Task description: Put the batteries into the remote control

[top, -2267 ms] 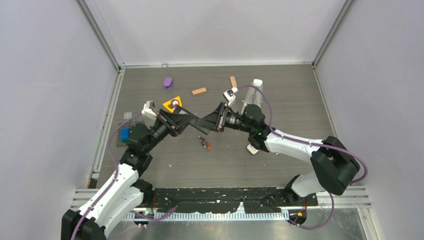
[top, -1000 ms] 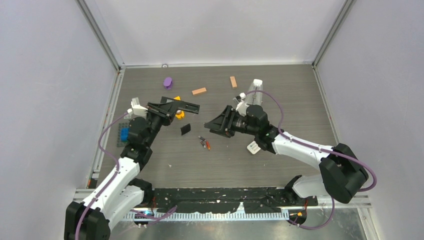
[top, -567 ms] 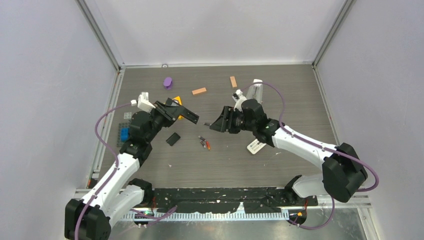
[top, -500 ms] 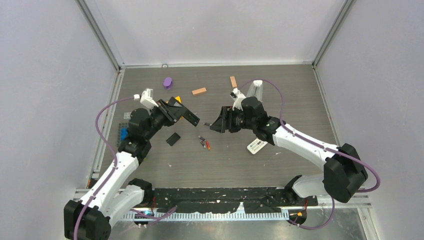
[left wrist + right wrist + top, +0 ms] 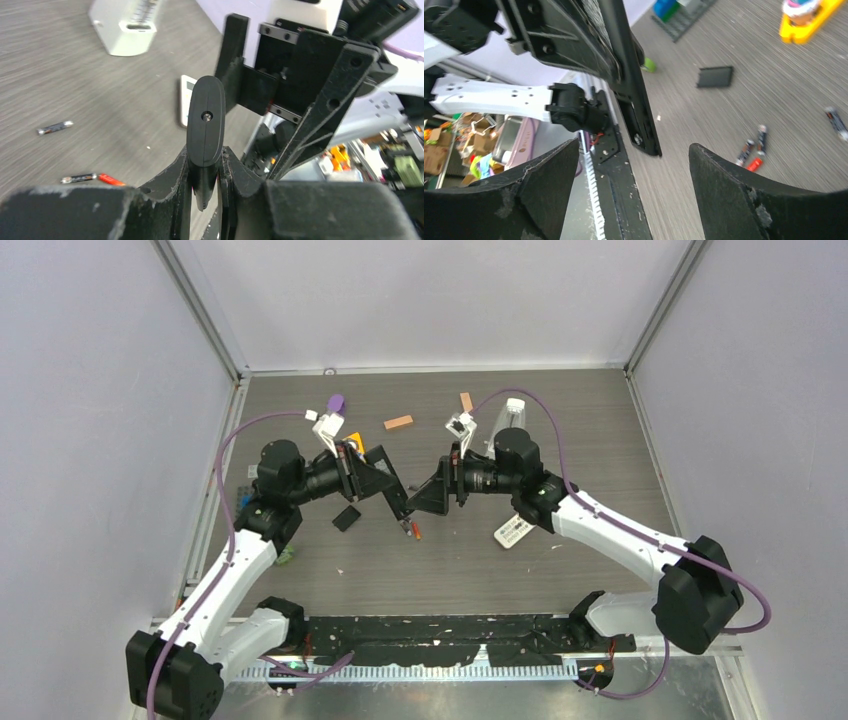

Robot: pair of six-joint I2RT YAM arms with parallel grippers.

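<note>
My left gripper (image 5: 385, 485) is shut on a black remote control (image 5: 205, 120), held edge-on above mid-table with its free end pointing toward the right gripper. The right gripper (image 5: 432, 498) stands wide open right in front of that end, its jaws apart on either side of the remote control (image 5: 640, 117) without touching it. Four batteries lie on the table below. Three are dark (image 5: 760, 136) (image 5: 835, 120) and one is red-orange (image 5: 754, 164). They show as a small cluster of batteries (image 5: 408, 528) from above. A flat black battery cover (image 5: 346, 518) lies to their left.
A white remote (image 5: 513, 532) lies right of the batteries, and a white device (image 5: 508, 422) stands behind the right arm. Two orange-brown blocks (image 5: 398, 422) (image 5: 466, 401) and a purple piece (image 5: 336, 402) sit at the back. A yellow toy (image 5: 806, 17) is behind the left gripper.
The left gripper turned with the remote control. The right gripper opened wider and closed in on the remote's end. The black cover came to rest further left.
</note>
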